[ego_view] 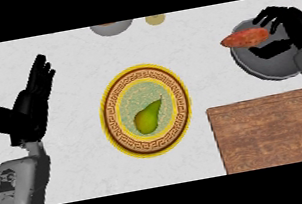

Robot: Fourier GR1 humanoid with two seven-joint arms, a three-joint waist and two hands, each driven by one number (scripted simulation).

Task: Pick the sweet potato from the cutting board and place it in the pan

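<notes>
While held: the sweet potato (245, 37) sits in the right hand (285, 29), above the far-left rim of the pan (268, 69).
Fingers: the right hand's fingers (275, 15) curl over the sweet potato from the right, pinching it.
Progress: the pick looks done, since the cutting board (275, 130) lies bare; lowering into the pan and letting go remain.
Right arm: the forearm rises from the lower right edge, crossing the cutting board and pan, wrist bent leftward.
Left hand (24, 108): rests at the left over the tabletop (82, 162), fingers straight and pointing up, holding nothing.
Other things: a plate (145, 110) with a pear (148, 116) lies in the middle, well apart from the pan.
</notes>
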